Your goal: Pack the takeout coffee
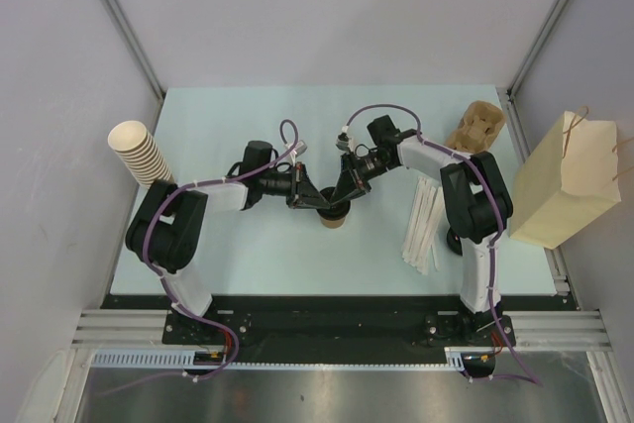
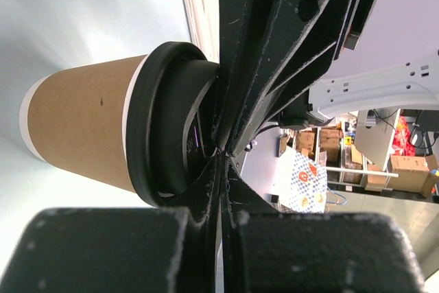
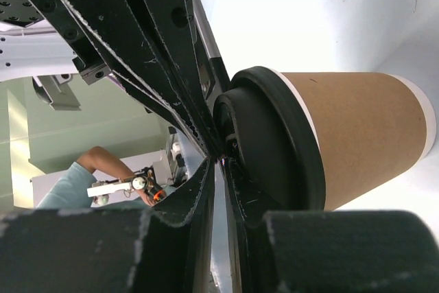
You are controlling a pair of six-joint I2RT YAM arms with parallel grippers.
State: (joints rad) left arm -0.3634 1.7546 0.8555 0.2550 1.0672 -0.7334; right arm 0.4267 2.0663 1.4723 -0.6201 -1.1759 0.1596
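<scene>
The small tan-brown paper cup stands mid-table with a black lid on it. It shows in the left wrist view and the right wrist view. My left gripper is shut, and its tips rest against the lid's top. My right gripper is also shut, and its tips sit against the lid from the other side. Nothing is held between either pair of fingers. The brown pulp carrier tray lies at the back right, away from both grippers.
A stack of nested tan cups leans at the left edge. A tan paper bag with handles stands at the right edge. White stirrer sticks lie by the right arm's base.
</scene>
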